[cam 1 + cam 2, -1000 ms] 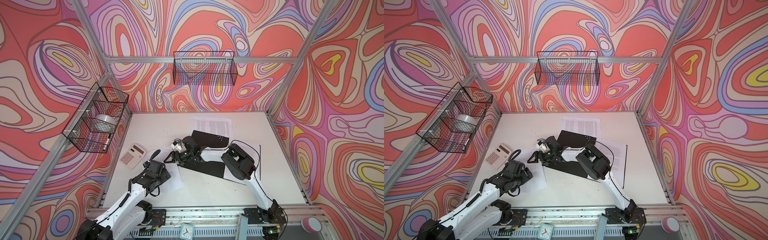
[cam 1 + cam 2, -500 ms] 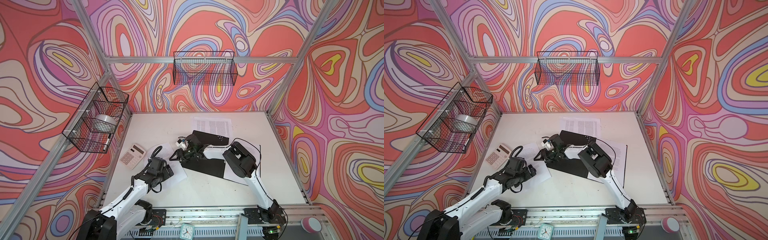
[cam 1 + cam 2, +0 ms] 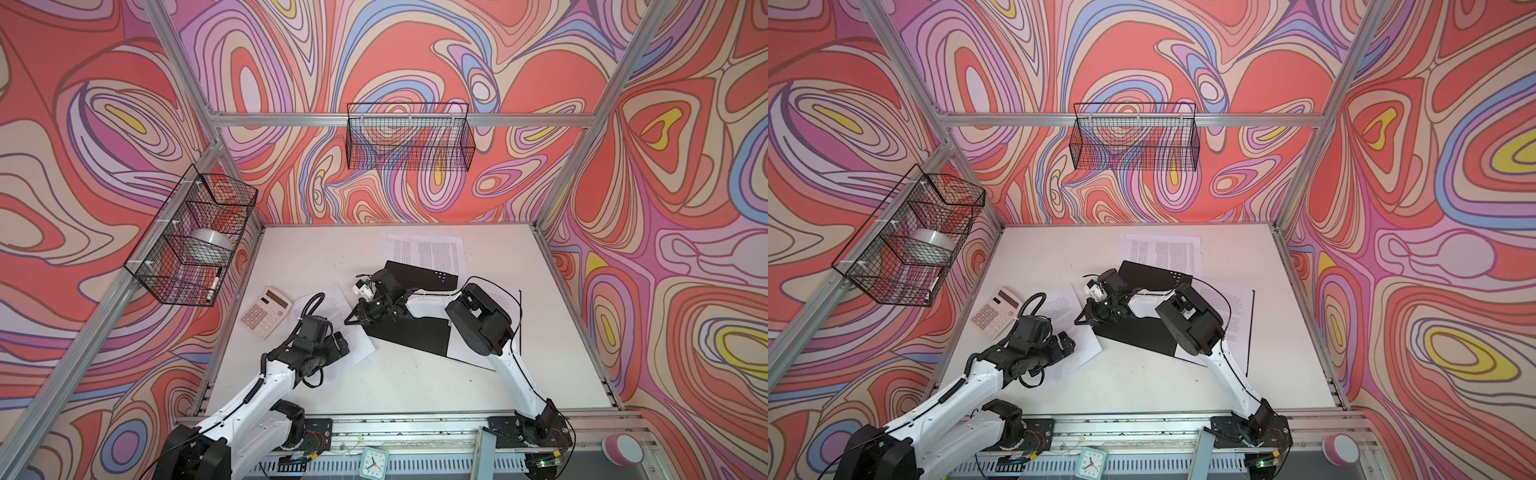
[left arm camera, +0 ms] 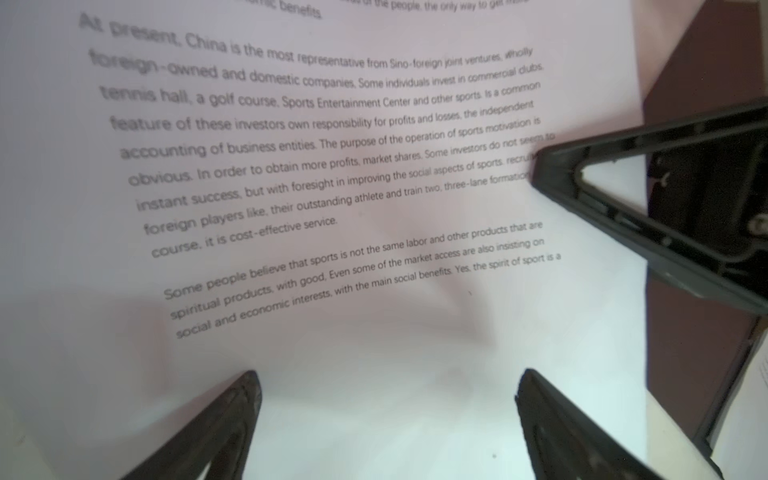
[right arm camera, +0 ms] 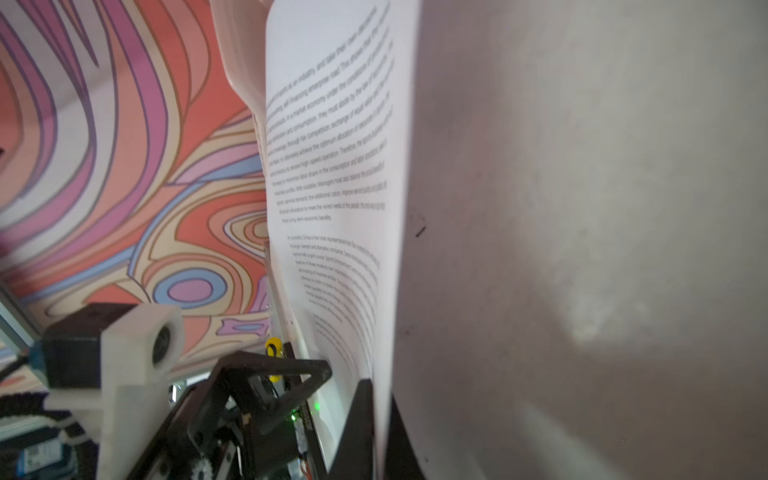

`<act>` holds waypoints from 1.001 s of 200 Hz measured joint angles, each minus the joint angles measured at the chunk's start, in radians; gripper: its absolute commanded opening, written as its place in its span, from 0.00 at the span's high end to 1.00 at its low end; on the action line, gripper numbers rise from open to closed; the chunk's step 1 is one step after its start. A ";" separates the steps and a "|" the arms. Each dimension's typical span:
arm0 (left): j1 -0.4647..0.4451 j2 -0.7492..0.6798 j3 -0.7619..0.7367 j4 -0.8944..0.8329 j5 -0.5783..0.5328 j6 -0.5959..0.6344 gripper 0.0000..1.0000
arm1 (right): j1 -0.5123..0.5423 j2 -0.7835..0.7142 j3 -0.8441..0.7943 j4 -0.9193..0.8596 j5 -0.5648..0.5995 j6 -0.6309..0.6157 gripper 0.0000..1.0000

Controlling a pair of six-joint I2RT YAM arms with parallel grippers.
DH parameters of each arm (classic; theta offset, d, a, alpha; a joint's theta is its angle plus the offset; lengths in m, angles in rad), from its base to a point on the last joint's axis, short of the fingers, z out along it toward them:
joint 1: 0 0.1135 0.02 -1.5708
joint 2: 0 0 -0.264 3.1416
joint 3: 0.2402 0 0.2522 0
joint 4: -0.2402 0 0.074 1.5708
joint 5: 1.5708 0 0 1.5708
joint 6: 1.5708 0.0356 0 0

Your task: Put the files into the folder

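The folder [image 3: 409, 334] lies open on the table, black inside up, lying flat, as both top views show [image 3: 1138, 334]. One of the files, a printed white sheet [image 3: 328, 305], lies left of it. My right gripper [image 3: 351, 322] is shut on that sheet's edge [image 5: 332, 166], which passes between the fingers [image 5: 359, 415]. My left gripper [image 3: 338, 345] hovers open over the same sheet [image 4: 374, 257], nothing between its fingertips [image 4: 253, 376]. A second sheet [image 3: 424, 249] lies at the back. A third [image 3: 500, 299] lies on the folder's right half.
A beige calculator [image 3: 266, 311] sits left of the sheet near the table's left edge. Wire baskets hang on the left wall [image 3: 195, 241] and the back wall [image 3: 409, 137]. A small clock [image 3: 374, 461] stands on the front rail.
My right gripper's jaws have closed on the sheet's edge. The left gripper has shifted a little further over the sheet and stays open.
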 measured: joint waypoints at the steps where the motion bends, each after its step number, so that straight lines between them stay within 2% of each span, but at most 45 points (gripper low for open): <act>1: 0.000 -0.002 0.001 -0.004 0.001 0.001 0.02 | 0.000 0.000 0.000 0.000 0.000 0.000 1.00; 34: -0.001 -0.063 0.060 -0.092 0.024 0.025 0.00 | -0.019 -0.031 -0.018 -0.017 0.009 0.000 1.00; 88: -0.001 -0.118 0.259 -0.196 0.037 0.092 0.00 | -0.079 -0.192 -0.076 -0.055 0.024 -0.026 1.00; 133: -0.001 -0.120 0.367 -0.248 0.086 0.183 0.00 | -0.132 -0.310 -0.145 -0.091 0.042 -0.055 1.00; 166: -0.001 -0.085 0.443 -0.244 0.140 0.236 0.00 | -0.189 -0.401 -0.196 -0.154 0.067 -0.090 1.00; 200: -0.001 -0.071 0.454 -0.116 0.226 0.239 0.00 | -0.259 -0.514 -0.241 -0.229 0.101 -0.128 1.00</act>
